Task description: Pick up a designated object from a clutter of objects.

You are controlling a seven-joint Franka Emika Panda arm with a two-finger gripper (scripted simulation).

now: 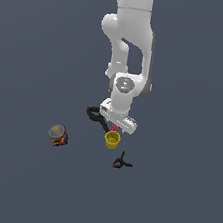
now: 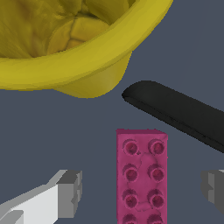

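Observation:
The magenta-pink studded block (image 2: 141, 175) lies flat on the grey floor, seen from above in the wrist view. My gripper (image 2: 140, 190) is open, with one finger (image 2: 68, 192) on each side of the block and gaps between them and it. In the exterior view the gripper (image 1: 116, 126) is low over the block (image 1: 114, 128), of which only a pink sliver shows, just behind the yellow cup (image 1: 112, 139). The cup's rim (image 2: 87, 52) fills much of the wrist view close to the block.
A handle of the large black red-tipped clamp (image 1: 96, 116) lies right beside the block in the wrist view (image 2: 179, 111). A small black clamp (image 1: 121, 162) lies in front of the cup. A multicoloured silver-topped can (image 1: 58, 135) stands to the exterior view's left.

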